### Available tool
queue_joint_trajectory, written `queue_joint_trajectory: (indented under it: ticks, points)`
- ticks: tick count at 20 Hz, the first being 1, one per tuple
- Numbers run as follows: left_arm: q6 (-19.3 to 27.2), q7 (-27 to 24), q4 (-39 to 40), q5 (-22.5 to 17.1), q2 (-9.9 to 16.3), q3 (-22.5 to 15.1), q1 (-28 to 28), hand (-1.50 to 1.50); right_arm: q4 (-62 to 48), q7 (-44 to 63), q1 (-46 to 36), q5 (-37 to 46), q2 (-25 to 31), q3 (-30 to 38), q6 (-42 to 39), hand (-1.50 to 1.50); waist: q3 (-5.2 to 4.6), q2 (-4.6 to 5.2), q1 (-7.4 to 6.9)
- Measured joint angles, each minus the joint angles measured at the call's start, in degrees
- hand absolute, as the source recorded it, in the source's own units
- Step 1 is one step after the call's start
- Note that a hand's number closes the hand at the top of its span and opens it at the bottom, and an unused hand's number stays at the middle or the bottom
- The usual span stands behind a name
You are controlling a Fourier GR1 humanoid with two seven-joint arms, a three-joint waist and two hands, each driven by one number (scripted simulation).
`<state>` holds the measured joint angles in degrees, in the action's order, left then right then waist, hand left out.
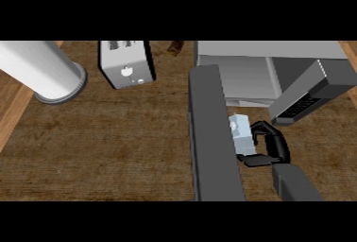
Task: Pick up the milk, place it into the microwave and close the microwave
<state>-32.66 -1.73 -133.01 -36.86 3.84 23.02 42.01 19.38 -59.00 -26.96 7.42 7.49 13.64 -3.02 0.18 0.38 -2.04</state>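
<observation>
1. Head view: the microwave (pixel 244 78) stands at the counter's far right, and its open door (pixel 213 137) juts toward the near edge as a long dark slab, splitting the counter into a wide left stretch and a narrow right lane.
2. In that lane the right hand (pixel 272 144) curls round the milk carton (pixel 241 134), thumb under it, just beside the door's inner face and in front of the oven's opening.
3. The carton is small, pale blue and white, lying lengthwise along the door.
4. The left hand does not show.
5. The brown wooden counter (pixel 111 142) also bears a toaster (pixel 125 64) and a white cylinder on a grey base (pixel 38 68) at far left.
</observation>
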Motion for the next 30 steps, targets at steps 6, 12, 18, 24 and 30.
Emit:
queue_joint_trajectory:
  ticks: [6, 12, 18, 24, 30]
  points:
    - [-1.0, 0.4, 0.2, -0.7, -0.4, 0.3, 0.4, -1.50, -2.6, 1.0, -6.4, 0.6, 0.5, 0.7, 2.1, 1.50, -0.01, 0.06, -0.03]
    - [-1.3, 1.0, 0.8, -2.1, 0.3, 1.6, -0.8, -1.50, -5.4, 4.1, -14.0, 0.7, 2.3, 1.6, 3.4, 1.50, -0.03, 0.22, -0.27]
    - [-1.2, 1.9, 1.1, -2.9, 0.9, 1.4, -2.5, -1.50, -8.9, 8.1, -20.2, 1.2, 5.5, 2.3, 4.3, 1.50, 0.02, 0.73, -1.26]
    - [-1.3, 2.0, 1.4, -3.7, 2.1, 1.5, -5.1, -1.50, -11.1, 11.0, -24.2, 2.1, 7.2, 2.3, 6.2, 1.50, 0.08, 1.49, -2.69]
    - [-0.5, 2.7, 1.4, -4.3, 3.1, 1.0, -7.8, -1.50, -12.0, 14.0, -27.7, 4.3, 9.7, 1.2, 13.2, 1.50, 0.14, 2.40, -4.13]
